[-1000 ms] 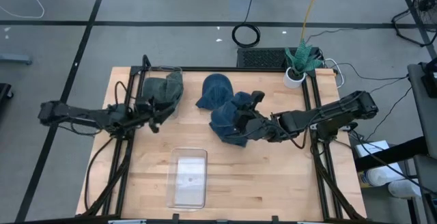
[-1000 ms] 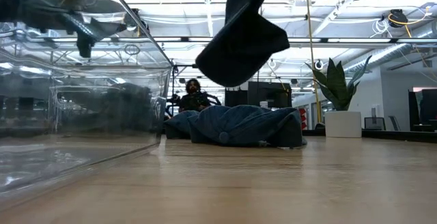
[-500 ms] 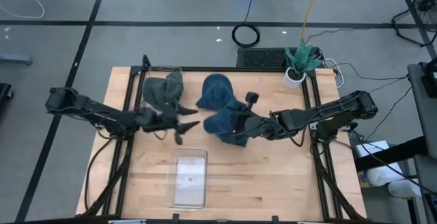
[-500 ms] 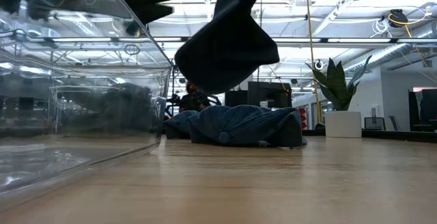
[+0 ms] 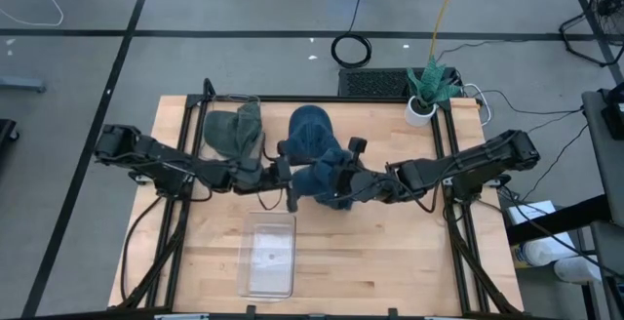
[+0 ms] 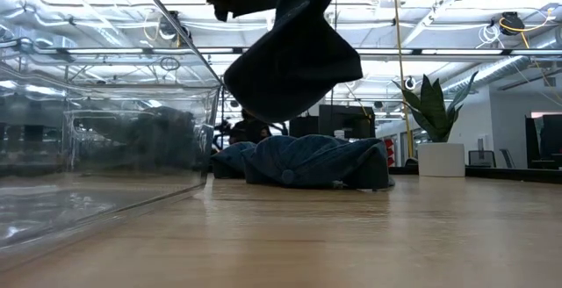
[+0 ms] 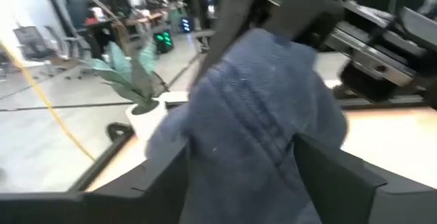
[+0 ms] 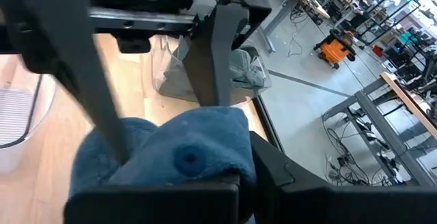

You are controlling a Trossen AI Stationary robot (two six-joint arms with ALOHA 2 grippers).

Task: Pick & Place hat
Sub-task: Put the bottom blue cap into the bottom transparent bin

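Hat of dark blue cloth (image 5: pixel 322 179) hangs above the wooden counter (image 5: pixel 390 252), clamped in the right gripper (image 5: pixel 336 185) fingers. Left gripper (image 5: pixel 289 176) fingers stand spread on either side of it. Farther back lies another blue hat (image 5: pixel 310 128).

Hat (image 5: pixel 322 179): soft matt blue cloth. Table (image 5: pixel 390 261): pale smooth wood. Bin (image 5: pixel 268 255): clear glossy plastic.

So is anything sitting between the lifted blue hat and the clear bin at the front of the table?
Nothing visible on the wood between them. The right gripper holds the blue hat up off the table, and the clear bin lies just in front. The left gripper, jaws apart, straddles the hat's near side.
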